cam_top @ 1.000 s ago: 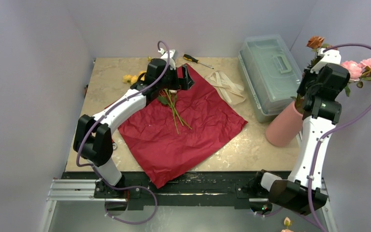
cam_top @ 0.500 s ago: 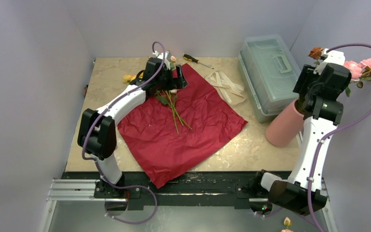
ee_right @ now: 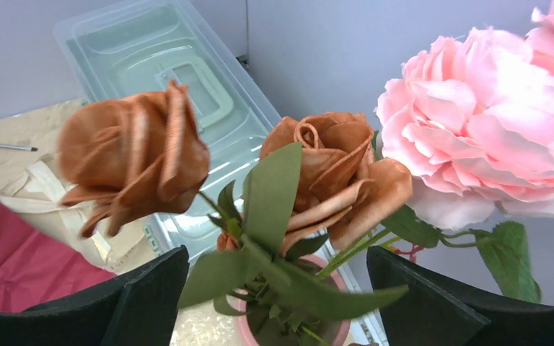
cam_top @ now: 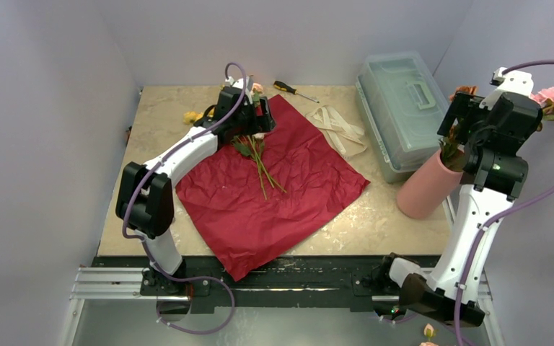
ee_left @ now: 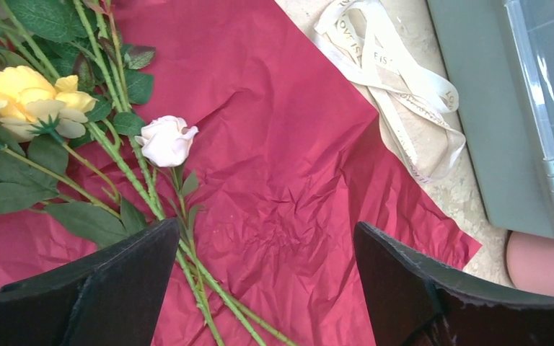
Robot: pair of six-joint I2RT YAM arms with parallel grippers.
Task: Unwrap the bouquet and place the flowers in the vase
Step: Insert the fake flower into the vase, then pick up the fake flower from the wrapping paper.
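Note:
The bouquet is undone: its dark red paper [cam_top: 274,194] lies spread flat and the cream ribbon [cam_top: 340,128] lies off to the side. On the paper rest flowers, a yellow rose [ee_left: 29,101] and a pale pink bud [ee_left: 166,140] with long green stems [cam_top: 263,166]. My left gripper [cam_top: 258,124] hangs open just above those stems [ee_left: 187,267], holding nothing. The salmon vase [cam_top: 425,189] at the right holds orange roses [ee_right: 332,176] and pink blooms [ee_right: 483,122]. My right gripper [ee_right: 278,288] stands open above the vase rim [ee_right: 244,328], with leaves between its fingers.
A clear greenish box [cam_top: 400,101] with a handle sits at the back right beside the vase. A screwdriver [cam_top: 293,90] lies near the back wall. Yellow flower heads [cam_top: 193,115] lie off the paper's left corner. Walls close in on both sides.
My right gripper has opened, let go of the orange roses in the vase, and lifted. My left gripper has lowered slightly over the stems.

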